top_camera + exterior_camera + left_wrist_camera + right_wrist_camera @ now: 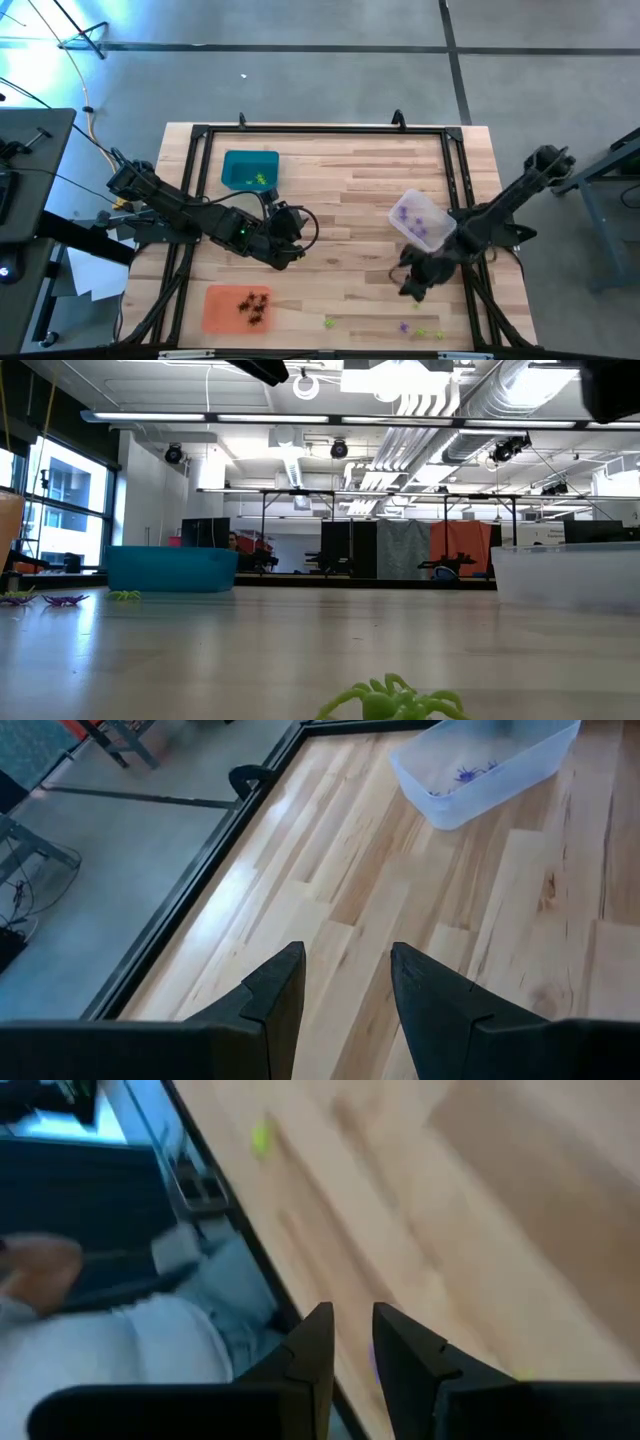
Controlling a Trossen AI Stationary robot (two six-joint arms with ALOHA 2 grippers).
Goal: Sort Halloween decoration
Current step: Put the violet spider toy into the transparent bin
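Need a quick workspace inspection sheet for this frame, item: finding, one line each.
Surface: wooden table, black frame.
Job's things: black spiders in orange tray; yellow-green ones in teal tray; purple ones in clear tray; loose spiders at near edge.
Clutter: nothing seen.
Grippers: left gripper open, empty, mid-table; right gripper above the loose spiders, fingers narrowly apart.
Cables: yellow cable left of table.
Surroundings: desk left; open lab behind.

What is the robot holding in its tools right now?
Nothing that I can see. The left tool is open over bare wood with nothing between its fingers. The right tool shows a narrow gap with nothing clearly in it.
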